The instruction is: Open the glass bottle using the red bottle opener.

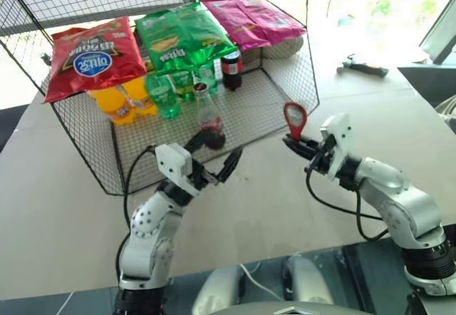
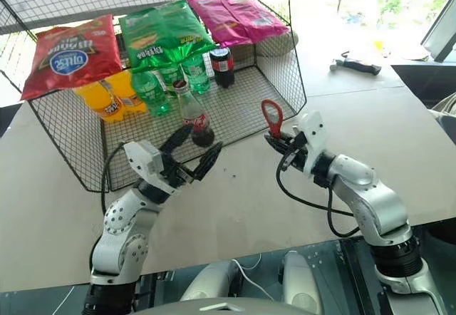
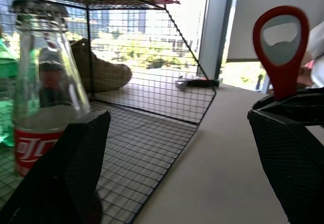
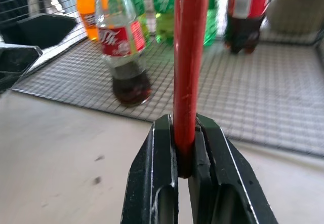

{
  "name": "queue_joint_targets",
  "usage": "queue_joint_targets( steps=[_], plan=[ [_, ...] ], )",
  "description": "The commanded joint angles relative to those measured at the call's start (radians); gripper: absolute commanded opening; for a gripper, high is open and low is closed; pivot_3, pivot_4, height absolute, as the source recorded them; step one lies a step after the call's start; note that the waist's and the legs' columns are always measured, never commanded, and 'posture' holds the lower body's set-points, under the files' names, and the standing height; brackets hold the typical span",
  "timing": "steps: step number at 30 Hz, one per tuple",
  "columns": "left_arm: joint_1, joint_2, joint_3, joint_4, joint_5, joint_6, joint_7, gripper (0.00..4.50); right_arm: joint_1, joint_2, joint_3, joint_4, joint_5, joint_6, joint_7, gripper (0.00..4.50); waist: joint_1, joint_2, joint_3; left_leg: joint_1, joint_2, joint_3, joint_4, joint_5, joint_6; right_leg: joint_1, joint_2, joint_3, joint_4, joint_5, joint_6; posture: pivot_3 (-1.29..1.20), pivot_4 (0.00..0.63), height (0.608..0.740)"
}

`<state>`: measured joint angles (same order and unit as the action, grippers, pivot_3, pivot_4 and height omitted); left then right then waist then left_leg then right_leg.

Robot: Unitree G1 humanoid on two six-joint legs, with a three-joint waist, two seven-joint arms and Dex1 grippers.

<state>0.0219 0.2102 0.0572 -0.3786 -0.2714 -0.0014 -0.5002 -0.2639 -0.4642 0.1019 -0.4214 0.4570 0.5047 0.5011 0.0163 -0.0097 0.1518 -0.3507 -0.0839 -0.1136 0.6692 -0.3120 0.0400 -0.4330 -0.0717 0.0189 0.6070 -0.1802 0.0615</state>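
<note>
Red bottle opener (image 1: 295, 119) in right end effector (image 1: 293, 143)

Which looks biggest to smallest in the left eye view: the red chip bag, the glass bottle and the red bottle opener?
1. Red chip bag, clearly largest.
2. Glass bottle.
3. Red bottle opener, smallest, though its handle is hidden in the right gripper, and it sits nearer the camera.
</note>
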Motion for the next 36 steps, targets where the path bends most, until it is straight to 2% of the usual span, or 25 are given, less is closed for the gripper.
queue_joint_targets(
  steps=[1,7,24,30,33,36],
  plan=[
    [-0.032,0.015,0.04,0.028,0.1,-0.072,0.088,4.47,0.01,0.02,-0.011,-0.011,-0.059,-0.073,-0.016,0.0,0.0,0.0,0.0,0.0,0.0,0.0,0.0,0.0,0.0,0.0,0.0,0.0,0.0,0.0,0.0,0.0,0.15,0.74],
    [-0.137,0.043,0.038,0.179,0.231,-0.153,0.179,4.47,-0.002,0.043,-0.029,0.007,-0.094,-0.098,-0.018,0.0,0.0,0.0,0.0,0.0,0.0,0.0,0.0,0.0,0.0,0.0,0.0,-0.001,0.001,0.0,0.0,0.0,0.15,0.74],
    [-0.366,0.0,0.005,0.472,0.201,-0.238,0.177,4.47,-0.002,0.082,-0.027,-0.014,-0.122,-0.086,-0.026,0.0,-0.002,0.0,0.0,0.0,0.0,-0.001,0.0,0.0,0.0,0.0,0.0,-0.001,0.001,0.0,0.0,0.0,0.15,0.74],
    [-0.426,-0.032,0.008,0.548,0.149,-0.229,0.155,4.47,-0.008,0.09,-0.026,-0.006,-0.13,-0.092,-0.03,0.0,-0.002,0.0,0.0,0.0,-0.001,-0.001,0.0,0.0,0.0,0.0,0.0,-0.001,0.001,0.0,0.0,0.0,0.15,0.74],
    [-0.437,-0.039,0.008,0.565,0.132,-0.233,0.142,3.68,-0.009,0.095,-0.025,-0.006,-0.134,-0.092,-0.031,0.0,-0.004,0.0,0.0,0.0,-0.001,-0.001,0.0,0.0,0.0,0.0,0.0,-0.001,0.001,0.0,0.0,0.0,0.15,0.74],
    [-0.429,-0.039,0.009,0.556,0.12,-0.228,0.134,2.44,-0.008,0.097,-0.027,-0.008,-0.135,-0.092,-0.032,0.0,-0.003,0.0,0.0,0.0,0.0,-0.001,0.0,0.0,0.0,0.0,0.0,-0.001,0.001,0.0,0.0,0.0,0.15,0.74]
  ],
)
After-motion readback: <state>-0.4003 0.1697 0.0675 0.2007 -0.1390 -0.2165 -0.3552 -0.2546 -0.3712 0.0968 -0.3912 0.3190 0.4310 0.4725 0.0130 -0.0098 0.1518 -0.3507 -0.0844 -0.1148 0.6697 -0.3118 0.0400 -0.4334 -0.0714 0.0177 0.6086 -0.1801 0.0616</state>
